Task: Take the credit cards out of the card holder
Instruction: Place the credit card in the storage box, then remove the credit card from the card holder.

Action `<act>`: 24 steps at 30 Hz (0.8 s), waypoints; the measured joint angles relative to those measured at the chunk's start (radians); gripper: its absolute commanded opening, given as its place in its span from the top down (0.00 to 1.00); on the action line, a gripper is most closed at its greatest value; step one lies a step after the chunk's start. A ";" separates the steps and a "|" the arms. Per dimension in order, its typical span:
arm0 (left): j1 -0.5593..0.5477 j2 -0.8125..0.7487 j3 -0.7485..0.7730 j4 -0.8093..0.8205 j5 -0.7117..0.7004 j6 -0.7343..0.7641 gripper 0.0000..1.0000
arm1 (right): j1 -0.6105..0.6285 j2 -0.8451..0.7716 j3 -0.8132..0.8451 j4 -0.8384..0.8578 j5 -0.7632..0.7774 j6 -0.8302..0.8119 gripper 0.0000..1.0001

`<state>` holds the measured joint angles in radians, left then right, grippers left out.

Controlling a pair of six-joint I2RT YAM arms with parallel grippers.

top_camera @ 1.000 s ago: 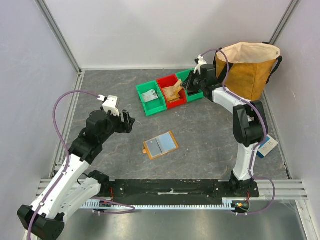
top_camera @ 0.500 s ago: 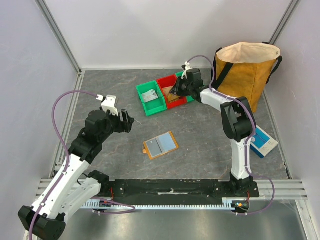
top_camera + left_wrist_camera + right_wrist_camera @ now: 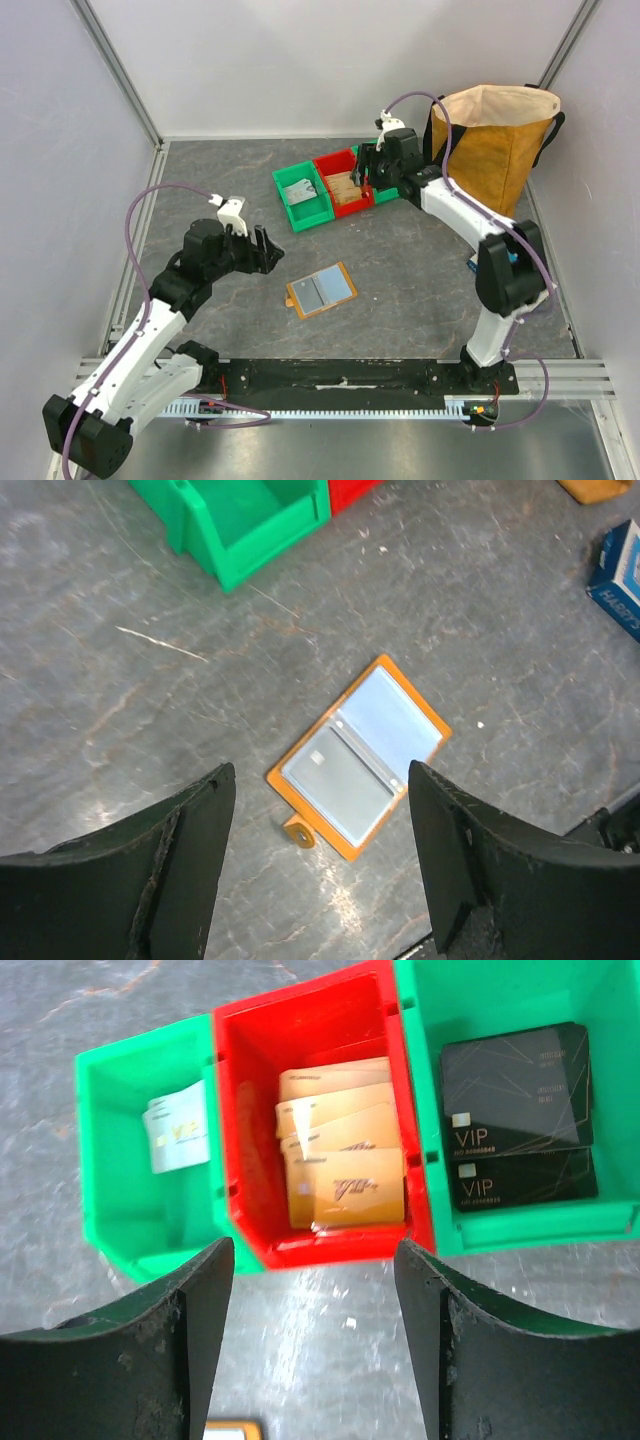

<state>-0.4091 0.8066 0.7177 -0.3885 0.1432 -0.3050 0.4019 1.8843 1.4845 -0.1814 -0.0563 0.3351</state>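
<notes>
The holder (image 3: 358,757) is lying open and flat on the desk (image 3: 130,690), orange rim showing, with a blue card (image 3: 395,720) sitting in one half and a grey card (image 3: 335,780) in the other. The left hand (image 3: 265,248) is hovering high above the desk, to the left of the holder, fingers spread wide apart and gripping nothing. Over at the far side the right hand (image 3: 312,1245) is hanging above the red bin (image 3: 300,1030), fingers also wide apart and empty. Orange cards (image 3: 345,1185) are piling up in that bin, the top one reading "VIP". Black cards (image 3: 515,1090) marked "VIP" are lying in the green bin (image 3: 610,1000) on one side, and a white card (image 3: 175,1135) with gold "VIP" in the green bin (image 3: 110,1220) on the other. A blue box (image 3: 620,565) is peeking in at the frame edge, white lettering starting "HARR".
</notes>
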 measured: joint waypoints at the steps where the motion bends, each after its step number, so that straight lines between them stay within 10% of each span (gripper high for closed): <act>1: 0.000 0.002 -0.009 0.000 0.022 -0.015 0.24 | 0.011 -0.051 -0.026 -0.003 0.011 -0.014 0.27; 11: -0.167 0.134 -0.133 0.001 0.066 -0.159 0.24 | 0.293 -0.397 -0.355 -0.014 0.089 -0.100 0.25; 24: -0.261 0.177 -0.286 0.082 -0.101 -0.288 0.40 | 0.656 -0.426 -0.575 0.012 0.222 -0.101 0.21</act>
<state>-0.6701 0.9833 0.4313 -0.3061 0.0418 -0.5926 1.0576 1.4582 0.9092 -0.1692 0.1661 0.2344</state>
